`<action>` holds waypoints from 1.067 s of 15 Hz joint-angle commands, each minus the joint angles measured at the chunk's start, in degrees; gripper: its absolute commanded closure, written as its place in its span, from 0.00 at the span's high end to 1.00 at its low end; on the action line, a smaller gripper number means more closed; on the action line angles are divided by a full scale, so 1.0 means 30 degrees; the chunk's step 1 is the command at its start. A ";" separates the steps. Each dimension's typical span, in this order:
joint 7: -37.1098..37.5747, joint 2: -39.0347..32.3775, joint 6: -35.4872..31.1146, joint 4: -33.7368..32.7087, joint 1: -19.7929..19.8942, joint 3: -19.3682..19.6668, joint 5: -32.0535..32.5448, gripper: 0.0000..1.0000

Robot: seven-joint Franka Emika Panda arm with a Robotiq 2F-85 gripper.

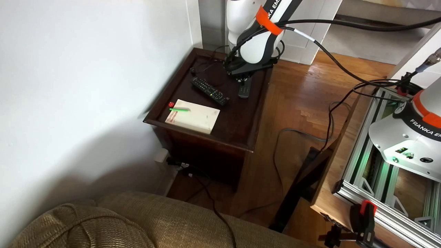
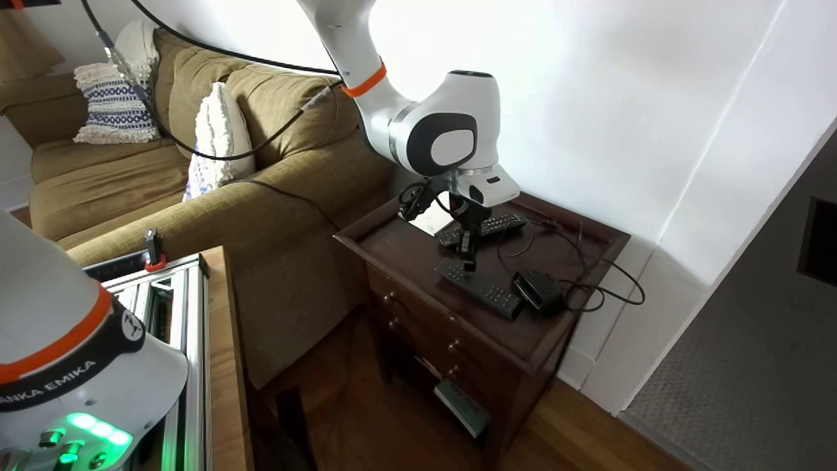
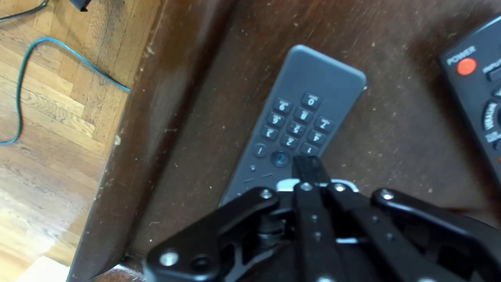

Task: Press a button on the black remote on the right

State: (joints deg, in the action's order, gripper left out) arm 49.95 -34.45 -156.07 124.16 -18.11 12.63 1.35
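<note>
The black remote (image 1: 244, 89) lies near the right edge of the dark wooden table, and in an exterior view it shows below my gripper (image 2: 469, 263). In the wrist view the remote (image 3: 301, 105) shows number buttons and a smooth end. My gripper (image 3: 307, 161) is shut with its fingertips together and nothing between them. The tips are over the remote's face, beside the round blue-marked button and the "1" key. They hide part of the remote. I cannot tell whether they touch it.
A similar remote (image 1: 209, 90) with coloured buttons lies beside it. A cream book (image 1: 196, 119) with a green pen (image 1: 180, 110) lies near the table's raised rim (image 1: 203, 137). A black device (image 2: 537, 290) with cables stands near the remote. A wall borders the table.
</note>
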 commanded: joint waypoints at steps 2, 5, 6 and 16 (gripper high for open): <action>0.1455 -0.0628 -0.0067 -0.0426 -0.0818 0.0718 0.0810 0.00; 0.1974 -0.0758 -0.0044 -0.0489 -0.1050 0.0917 0.1082 0.00; 0.2071 -0.0808 -0.0054 -0.0511 -0.1088 0.0939 0.1134 0.00; 0.2724 -0.0828 0.0237 -0.0528 -0.1294 0.1012 0.1412 0.00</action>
State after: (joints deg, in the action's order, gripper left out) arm 55.89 -36.31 -156.06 123.03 -21.17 14.88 4.18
